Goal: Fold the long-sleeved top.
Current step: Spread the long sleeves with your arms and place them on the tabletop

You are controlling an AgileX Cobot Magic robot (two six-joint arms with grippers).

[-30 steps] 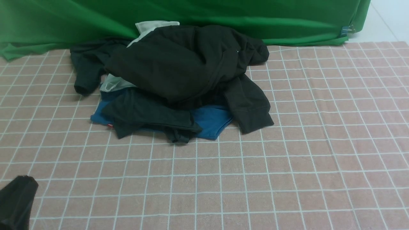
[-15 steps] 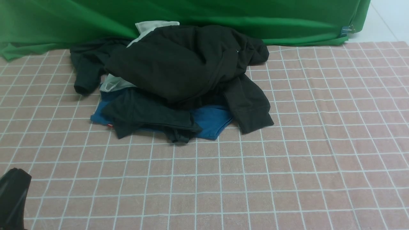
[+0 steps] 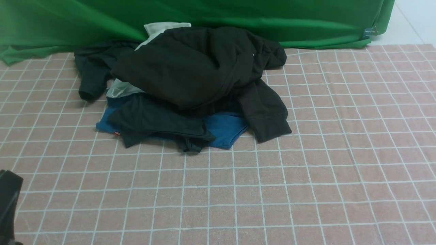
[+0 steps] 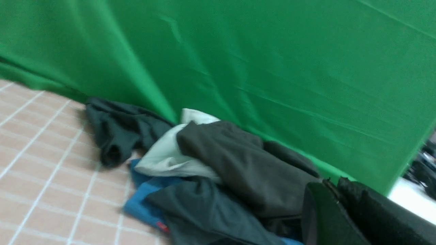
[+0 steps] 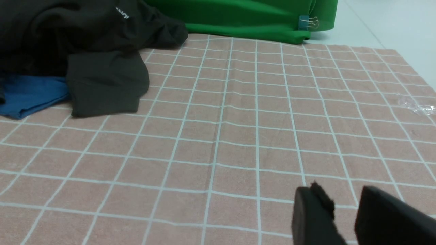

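The long-sleeved top is a big black sweatshirt crumpled on top of a clothes pile at the back of the checked cloth. One ribbed cuff trails toward the front right. The left wrist view shows the top from the side; in the right wrist view its sleeve lies flat and a bit of white print shows. My left gripper is raised at the near left corner, far from the pile, its jaws pressed together and empty. My right gripper hovers over bare cloth, open, holding nothing.
Under the top lie a blue garment, a dark grey-green tee, a white shirt and another dark piece. A green backdrop closes the far side. The pink checked cloth covers the table.
My left gripper has moved up and to the left, toward the edge of the front view. The clothes pile has not moved.
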